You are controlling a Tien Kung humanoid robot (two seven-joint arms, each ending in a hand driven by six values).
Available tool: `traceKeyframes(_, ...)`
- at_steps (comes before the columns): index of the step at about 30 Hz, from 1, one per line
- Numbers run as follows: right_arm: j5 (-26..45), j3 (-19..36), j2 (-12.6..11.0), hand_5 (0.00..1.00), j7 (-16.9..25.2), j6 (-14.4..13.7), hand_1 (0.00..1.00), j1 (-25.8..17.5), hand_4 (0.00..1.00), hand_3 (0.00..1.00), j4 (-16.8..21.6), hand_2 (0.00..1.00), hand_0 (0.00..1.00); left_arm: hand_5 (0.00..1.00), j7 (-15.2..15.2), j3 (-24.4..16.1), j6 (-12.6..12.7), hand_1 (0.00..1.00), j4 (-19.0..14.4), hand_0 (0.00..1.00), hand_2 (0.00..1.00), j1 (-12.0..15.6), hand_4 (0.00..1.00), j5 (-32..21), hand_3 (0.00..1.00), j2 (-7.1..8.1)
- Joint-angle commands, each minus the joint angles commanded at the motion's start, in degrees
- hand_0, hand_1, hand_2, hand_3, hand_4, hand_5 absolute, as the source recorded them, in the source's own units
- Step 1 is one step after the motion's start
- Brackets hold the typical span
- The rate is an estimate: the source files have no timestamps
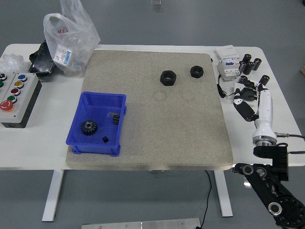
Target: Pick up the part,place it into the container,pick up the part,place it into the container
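Look at your right hand (248,101) — black segmented fingers (243,108) with white patches near the knuckles, set on a smooth white shell. The white forearm (263,114) narrows into a silvery ring at the wrist. Below it you've got a black blocky arm link (271,183) — round joint caps, pale bolt heads, and a thin dark cable (291,137) looping off its side.

You've got a grey button box (16,99) w/ coloured buttons at table's left edge, clear plastic bag (70,39) far-left by the mat corner, black item (42,61) just left of it. Far right: white breaker (228,67) beside small black cylinders (250,63).
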Motion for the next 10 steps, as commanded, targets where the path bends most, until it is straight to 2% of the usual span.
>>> traceKeyframes(5,-7.7,0.1,-0.2,0.252,-5.5,0.1,0.726,0.2,0.593,0.691,1.1,0.720,0.656,0.351,0.0,0.3,0.0,0.617,0.0,0.620,0.618,-0.7,0.596,0.5,0.617,-0.05)
traceKeyframes(10,-12.1,0.5,-0.3,0.264,-7.0,0.2,0.726,0.6,0.590,0.691,1.3,0.720,0.665,0.349,0.1,0.4,0.0,0.617,0.0,0.620,0.618,-1.1,0.597,0.6,0.616,-0.26)
